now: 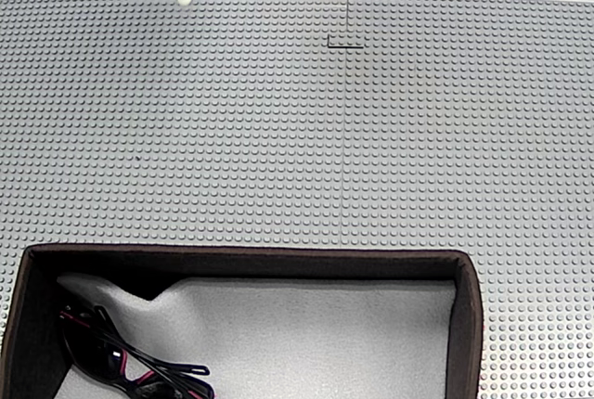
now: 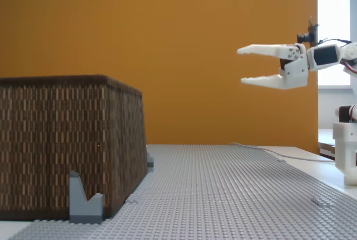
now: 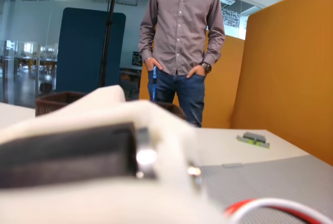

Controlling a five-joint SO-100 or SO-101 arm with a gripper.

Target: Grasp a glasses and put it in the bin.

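Glasses [image 1: 130,362] lying inside bin [image 1: 241,262], left corner, on padding. Gripper [image 2: 242,66] raised well apart, fingers spread, empty.

Glasses [image 1: 130,362]: dark lenses, thin black frame and arms, red-pink accents by the hinges. They lie inside the bin [image 1: 241,261], in its lower-left corner in a fixed view from above, resting on the white-grey padded lining, close to the left wall, partly cut off by the picture's bottom edge. Arms look folded or nearly so.

Bin: large rectangular box, dark brown woven-look walls, open top, upright on the studded grey counter. In a fixed view from the side [image 2: 67,139] it stands at left, walls flaring slightly toward the bottom.
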